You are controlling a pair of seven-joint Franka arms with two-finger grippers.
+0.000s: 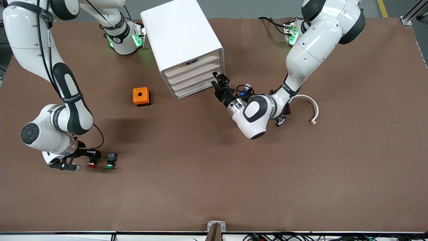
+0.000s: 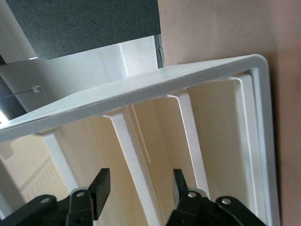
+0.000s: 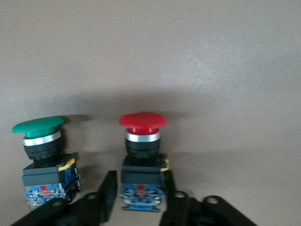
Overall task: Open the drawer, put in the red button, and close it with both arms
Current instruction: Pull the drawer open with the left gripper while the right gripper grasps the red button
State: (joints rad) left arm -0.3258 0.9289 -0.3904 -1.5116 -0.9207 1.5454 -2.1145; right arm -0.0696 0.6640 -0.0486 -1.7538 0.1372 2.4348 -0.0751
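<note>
The red button (image 1: 91, 164) stands on the table near the right arm's end, close to the front camera. My right gripper (image 1: 89, 156) is low over it. In the right wrist view the open fingers (image 3: 108, 188) straddle the black-and-blue body of the red button (image 3: 142, 121), one touching and one with a small gap. The white cabinet (image 1: 182, 36) stands at the back middle with its four drawers pushed in. My left gripper (image 1: 218, 83) is at the drawer fronts (image 1: 195, 75). It shows open in the left wrist view (image 2: 140, 183), straddling a white drawer lip (image 2: 136, 160).
A green-capped button (image 1: 109, 163) stands right beside the red one; it also shows in the right wrist view (image 3: 38, 126). An orange box (image 1: 141, 96) sits near the cabinet. A white curved piece (image 1: 311, 106) and a small metal part (image 1: 280, 121) lie by the left arm.
</note>
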